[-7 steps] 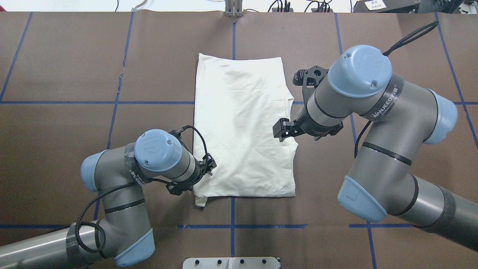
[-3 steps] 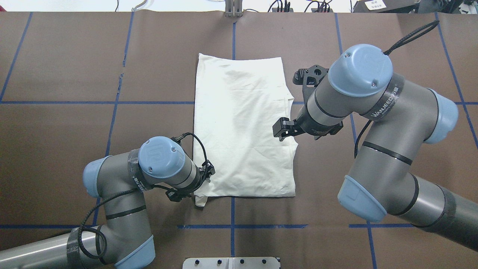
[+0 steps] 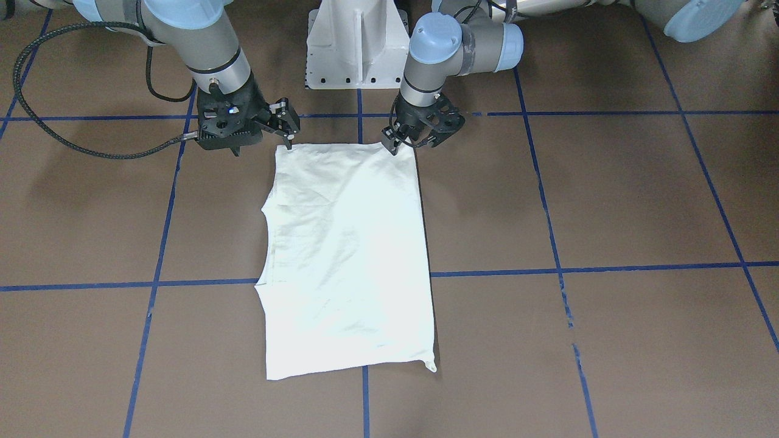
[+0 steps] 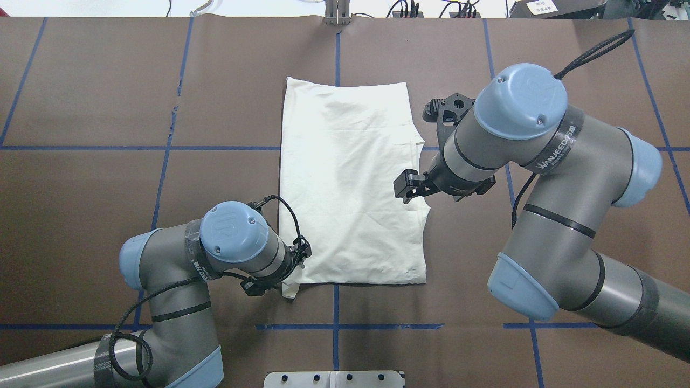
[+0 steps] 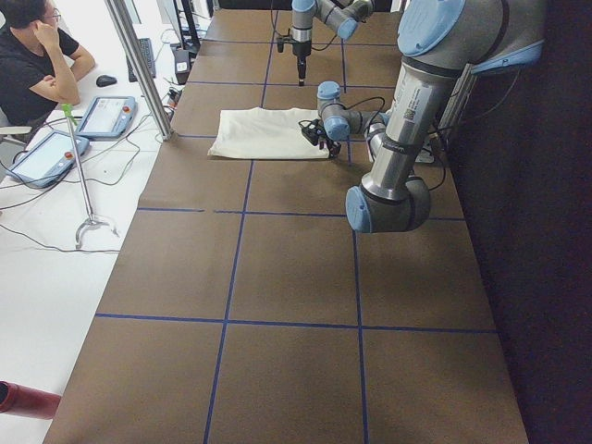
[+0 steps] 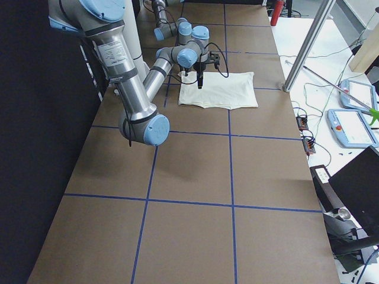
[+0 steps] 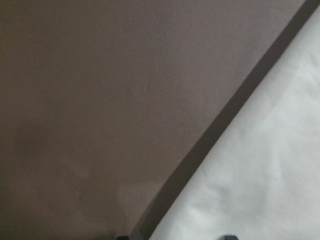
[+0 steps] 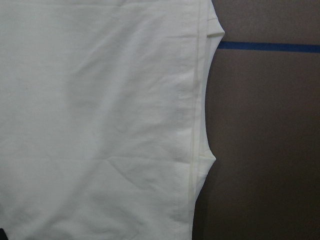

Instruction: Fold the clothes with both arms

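Since a second ago, edged the left arm (image 4: 234, 233) a little toward the robot beside the cream T-shirt's (image 4: 350, 183) left side; kept the right arm (image 4: 520, 102) in place.

From overhead: shirt folded to a plain rectangle, flat on the brown table (image 4: 81, 215), right gripper (image 4: 405, 193) over its right edge.

From the front: left gripper (image 3: 401, 143) down at the corner nearest the base.

Left wrist view: two dark fingertips (image 7: 226, 237) well apart, so spread wide, cloth edge between.

Right wrist view: looks down on the shirt's right edge from above; cannot tell whether parted or closed.
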Action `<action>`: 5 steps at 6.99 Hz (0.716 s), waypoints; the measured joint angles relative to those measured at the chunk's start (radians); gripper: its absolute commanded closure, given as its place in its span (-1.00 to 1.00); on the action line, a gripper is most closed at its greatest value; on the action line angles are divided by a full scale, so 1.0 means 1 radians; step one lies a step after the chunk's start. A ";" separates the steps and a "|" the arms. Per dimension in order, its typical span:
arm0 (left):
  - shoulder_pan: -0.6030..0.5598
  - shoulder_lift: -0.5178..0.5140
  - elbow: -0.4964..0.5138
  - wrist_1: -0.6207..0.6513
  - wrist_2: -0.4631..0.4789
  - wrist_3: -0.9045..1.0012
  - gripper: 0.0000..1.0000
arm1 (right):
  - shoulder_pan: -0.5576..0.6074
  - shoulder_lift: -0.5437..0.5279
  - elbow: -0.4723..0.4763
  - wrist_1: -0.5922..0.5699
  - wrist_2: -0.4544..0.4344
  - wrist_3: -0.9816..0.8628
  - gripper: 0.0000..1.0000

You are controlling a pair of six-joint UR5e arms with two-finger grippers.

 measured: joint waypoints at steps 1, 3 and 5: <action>0.007 0.001 -0.002 0.000 0.000 -0.008 -0.26 | 0.000 -0.002 0.000 0.000 0.000 0.000 -1.00; 0.013 0.002 -0.003 0.000 0.000 -0.015 -0.21 | 0.001 -0.003 0.000 0.000 0.000 -0.001 -1.00; 0.012 0.001 -0.003 0.012 0.000 -0.015 -0.21 | 0.001 -0.003 0.002 0.000 0.000 0.000 -1.00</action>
